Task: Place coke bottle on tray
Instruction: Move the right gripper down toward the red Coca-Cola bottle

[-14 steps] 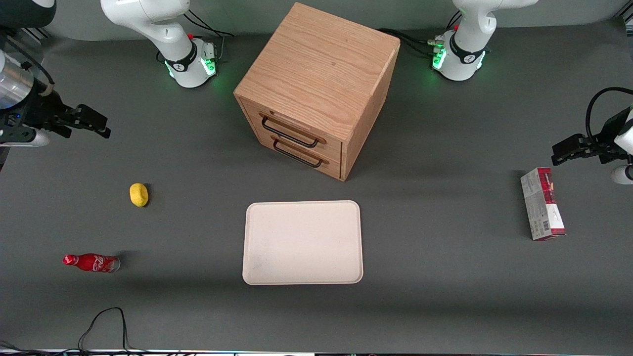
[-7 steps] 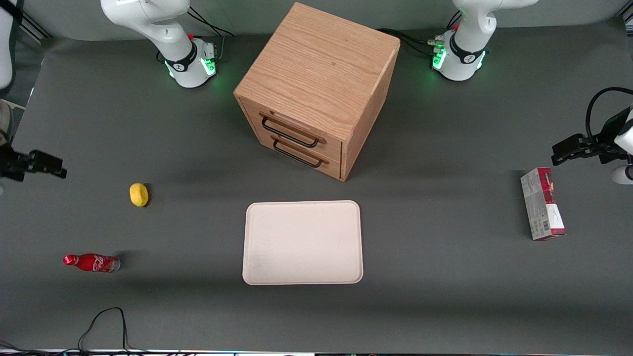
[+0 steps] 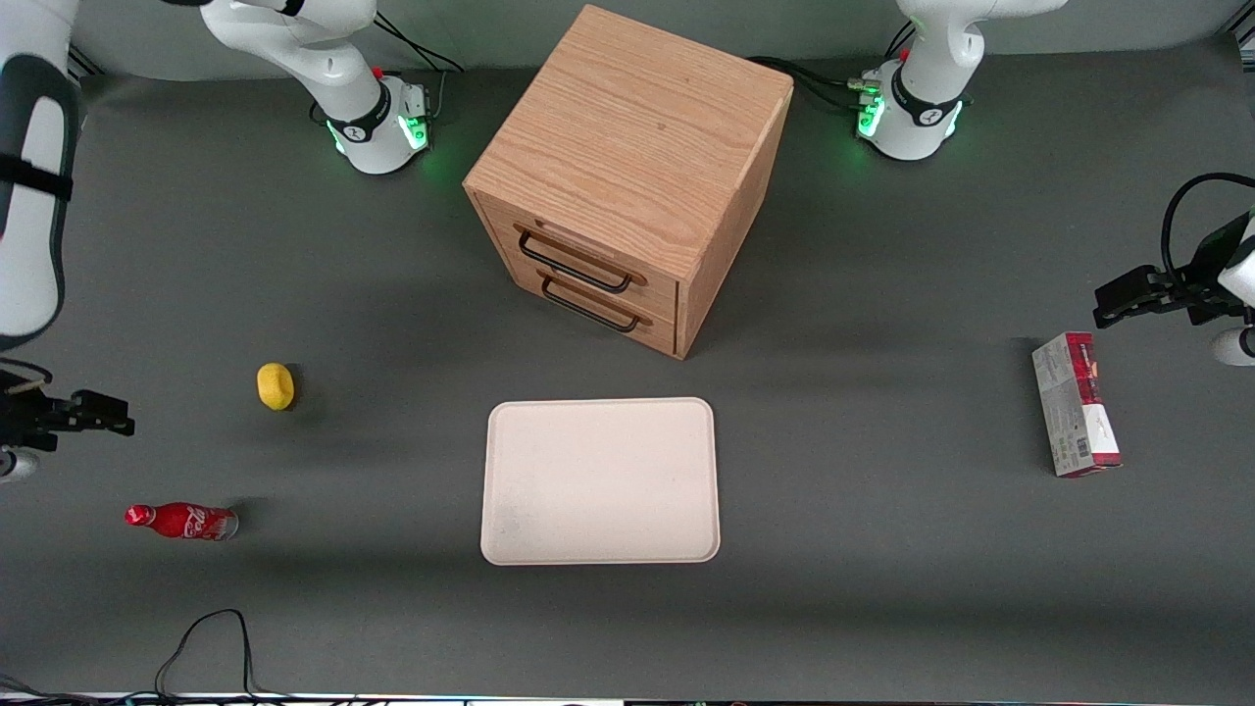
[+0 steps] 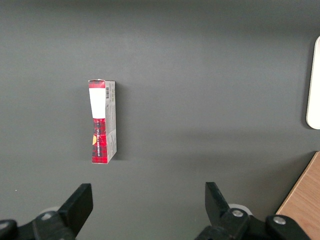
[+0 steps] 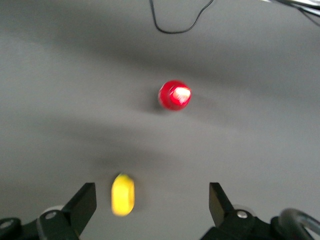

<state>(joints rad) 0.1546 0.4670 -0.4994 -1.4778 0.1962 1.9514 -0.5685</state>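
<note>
**Pincer lowered toward bottle, nothing held**

Since half a second ago the pincer point(image 3: 108, 428) has moved nearer the front camera along the working arm's edge of the surface point(image 3: 882, 588), fingers spread wide, empty. Coke bottle point(image 3: 181, 521) unmoved: red, white script, silvery base, near the surface's front corner at the working arm's end. Tray point(image 3: 599, 480) bare, mid-surface. Arm cut off by frame; wrist view blurred, bottle point(image 5: 174, 95) a red blob.

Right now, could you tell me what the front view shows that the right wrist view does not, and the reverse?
Only the front view shows the tray, the wooden drawer cabinet and the red-and-grey carton. Only the right wrist view shows the coke bottle from above, seen end-on as it lies on its side, and the gripper open. Both show the bottle, the yellow object and the gripper, away from the bottle.
</note>
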